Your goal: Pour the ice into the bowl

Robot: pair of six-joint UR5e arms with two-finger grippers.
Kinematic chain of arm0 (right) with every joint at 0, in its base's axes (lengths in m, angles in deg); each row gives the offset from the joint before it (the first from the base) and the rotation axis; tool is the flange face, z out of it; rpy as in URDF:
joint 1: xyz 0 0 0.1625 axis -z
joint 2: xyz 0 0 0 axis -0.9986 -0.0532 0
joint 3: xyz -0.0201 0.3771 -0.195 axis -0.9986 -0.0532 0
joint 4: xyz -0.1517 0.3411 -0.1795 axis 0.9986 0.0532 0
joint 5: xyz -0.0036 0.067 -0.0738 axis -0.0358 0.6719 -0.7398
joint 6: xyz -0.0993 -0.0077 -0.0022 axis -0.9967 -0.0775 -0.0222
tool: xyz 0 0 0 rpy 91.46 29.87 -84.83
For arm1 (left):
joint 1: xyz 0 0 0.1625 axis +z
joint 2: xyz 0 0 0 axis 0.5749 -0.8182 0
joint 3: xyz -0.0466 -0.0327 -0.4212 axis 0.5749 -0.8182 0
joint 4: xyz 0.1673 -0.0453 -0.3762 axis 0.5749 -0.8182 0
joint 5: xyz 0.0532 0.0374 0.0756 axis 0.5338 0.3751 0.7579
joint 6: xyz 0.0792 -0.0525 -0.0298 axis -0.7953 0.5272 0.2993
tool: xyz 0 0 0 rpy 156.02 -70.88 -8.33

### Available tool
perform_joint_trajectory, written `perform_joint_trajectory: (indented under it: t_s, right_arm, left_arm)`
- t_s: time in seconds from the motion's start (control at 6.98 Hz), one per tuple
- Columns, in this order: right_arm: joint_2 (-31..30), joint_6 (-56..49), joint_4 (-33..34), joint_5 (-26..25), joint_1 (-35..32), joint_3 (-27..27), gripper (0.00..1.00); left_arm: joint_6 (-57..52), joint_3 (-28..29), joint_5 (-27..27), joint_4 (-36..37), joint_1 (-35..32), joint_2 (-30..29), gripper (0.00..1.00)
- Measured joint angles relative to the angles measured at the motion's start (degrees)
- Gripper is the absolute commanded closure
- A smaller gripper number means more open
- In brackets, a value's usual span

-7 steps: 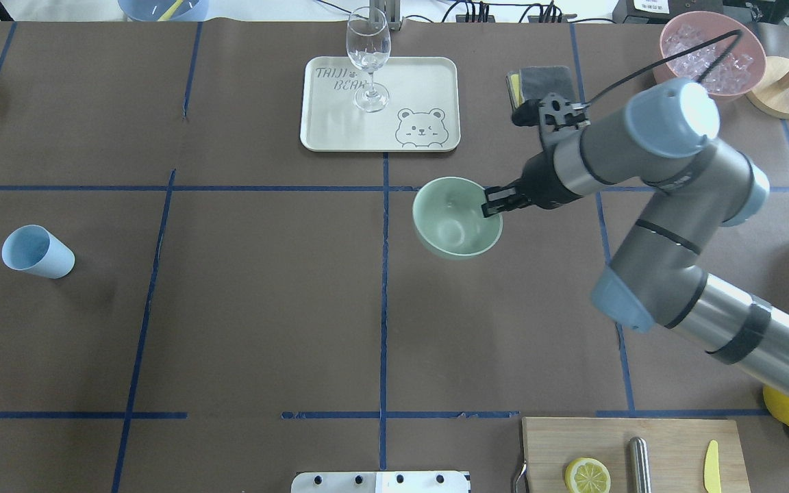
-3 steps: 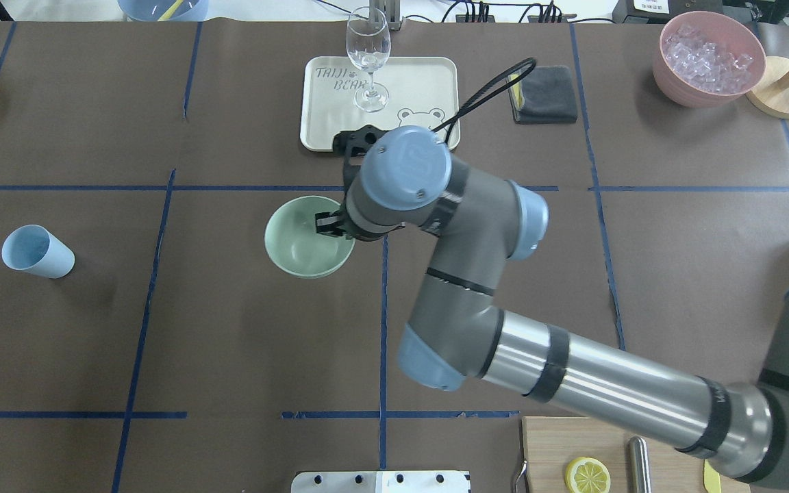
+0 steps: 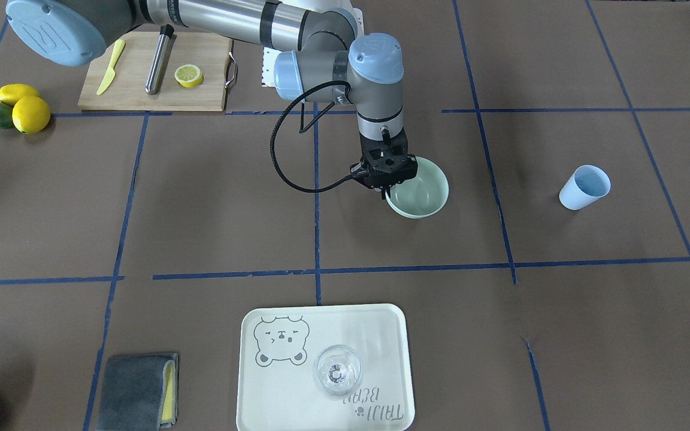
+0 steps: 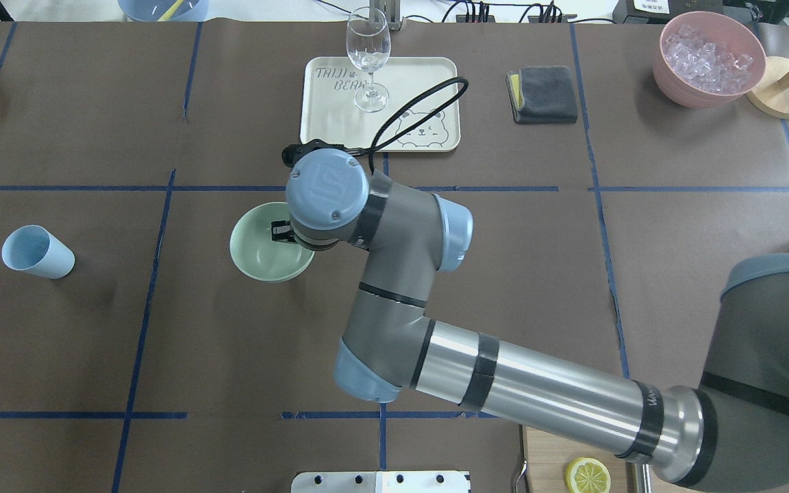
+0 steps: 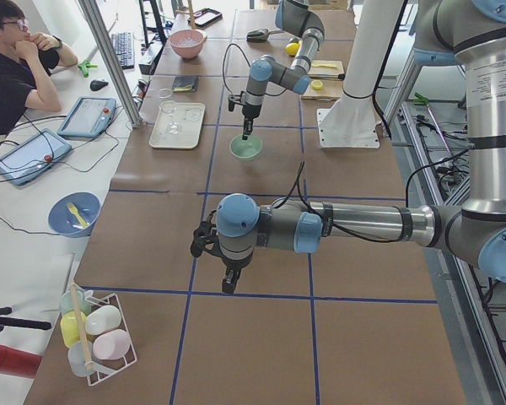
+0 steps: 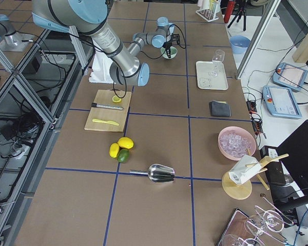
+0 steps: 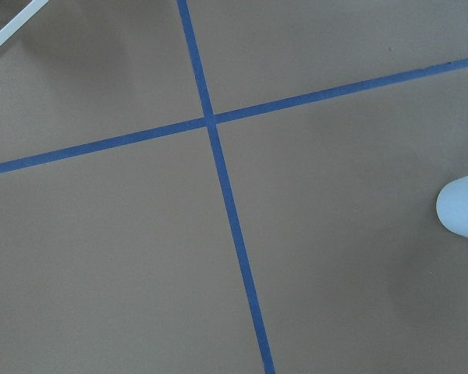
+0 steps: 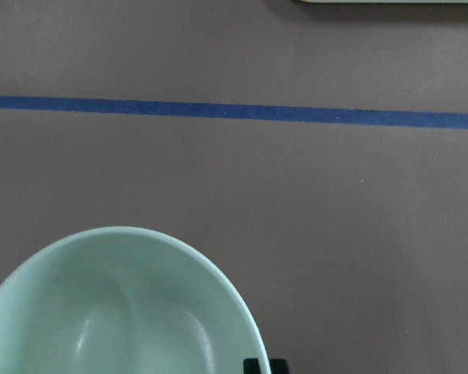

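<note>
Movement of the bowl (image 4: 261,250) is the change: within the last second it has travelled from the right part of the table across the middle line, and it is now much closer to the light blue cup (image 4: 37,252) than before. The right gripper (image 4: 283,233) carries it with the fingers closed on the rim, one finger inside and one outside. The body of the bowl lies on the side of the gripper that faces the cup. The cup stands well apart from this gripper, further to the robot's left. We cannot tell whether the bowl touches the table or hangs just over it. No ice shows inside the bowl, and the cup looks empty too. We judge that the bowl is being brought within reach of the left arm, so pouring is not yet started. The left gripper (image 5: 226,283) shows only in the side view, pointing down above the table, so we cannot tell whether it is open or closed.
</note>
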Motion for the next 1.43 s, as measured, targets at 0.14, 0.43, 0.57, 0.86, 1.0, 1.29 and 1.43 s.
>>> perform_joint_trajectory:
  t_s: [0.14,0.43,0.57,0.86,1.0,1.29,1.43]
  right_arm:
    - [0.1,0.1,0.0,-0.1,0.2,-0.6,0.03]
    - [0.0,0.2,0.0,-0.2,0.1,-0.4,0.0]
    - [-0.5,0.2,0.2,0.0,-1.0,1.4,0.0]
    - [-2.9,-1.9,2.5,3.3,-6.8,7.1,0.0]
    - [-5.7,-5.8,3.5,8.1,-11.8,10.7,0.0]
    - [-15.8,-18.7,5.5,19.6,-23.3,19.7,0.0]
    - [-20.8,-28.2,8.2,25.5,-30.0,23.2,0.0]
  left_arm:
    - [0.0,0.0,0.0,0.0,0.0,0.0,0.0]
    - [0.0,0.0,0.0,0.0,0.0,0.0,0.0]
    - [0.1,0.0,0.0,0.0,0.1,-0.2,0.0]
    - [0.1,-0.2,0.3,-0.8,0.1,-0.7,0.0]
    - [0.0,-0.4,0.5,-1.7,0.2,-1.0,0.0]
    - [0.1,-0.8,0.9,-3.1,0.7,-2.1,0.0]
    - [0.2,-1.0,0.9,-3.3,1.4,-3.2,0.0]
